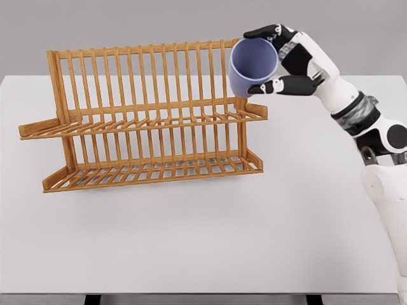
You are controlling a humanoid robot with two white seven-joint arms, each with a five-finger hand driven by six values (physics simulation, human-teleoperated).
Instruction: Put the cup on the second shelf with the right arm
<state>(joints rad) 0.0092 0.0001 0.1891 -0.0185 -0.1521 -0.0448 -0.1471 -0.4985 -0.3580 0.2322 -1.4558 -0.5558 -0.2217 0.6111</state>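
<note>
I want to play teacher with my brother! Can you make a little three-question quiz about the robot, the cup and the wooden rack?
1. True or false: the purple cup already sits on a shelf of the wooden rack.
2. Which hand holds the cup? A) the left hand B) the right hand C) neither hand
3. Fill in: the cup's opening is tipped toward the ____.

Key:
1. False. It is held in the air at the rack's upper right corner.
2. B. The arm comes in from the right.
3. Camera. We can see inside it.
</note>
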